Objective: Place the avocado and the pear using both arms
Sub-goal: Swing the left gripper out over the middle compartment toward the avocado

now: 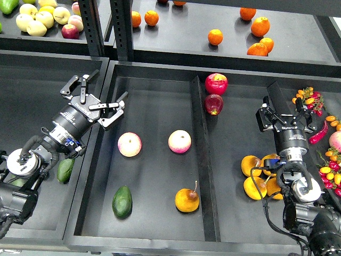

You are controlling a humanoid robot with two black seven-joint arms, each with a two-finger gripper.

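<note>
The dark green avocado (122,201) lies at the front left of the centre tray's (154,80) left compartment. The yellow-orange pear (187,200) with its brown stem lies to the avocado's right, near the divider. My left gripper (109,86) is open and empty. It is tilted to the right over the tray's left rim, well behind the avocado. My right gripper (287,102) is open and empty over the right compartment, far from the pear.
Two pink-and-cream apples (129,144) (179,141) lie mid-compartment. Two red apples (216,84) lie beyond the divider (205,176). A lighter avocado (65,169) lies in the left tray. Yellow-orange pears (254,188) lie under my right arm. Peppers (330,165) lie far right. Oranges (215,37) lie on the shelf.
</note>
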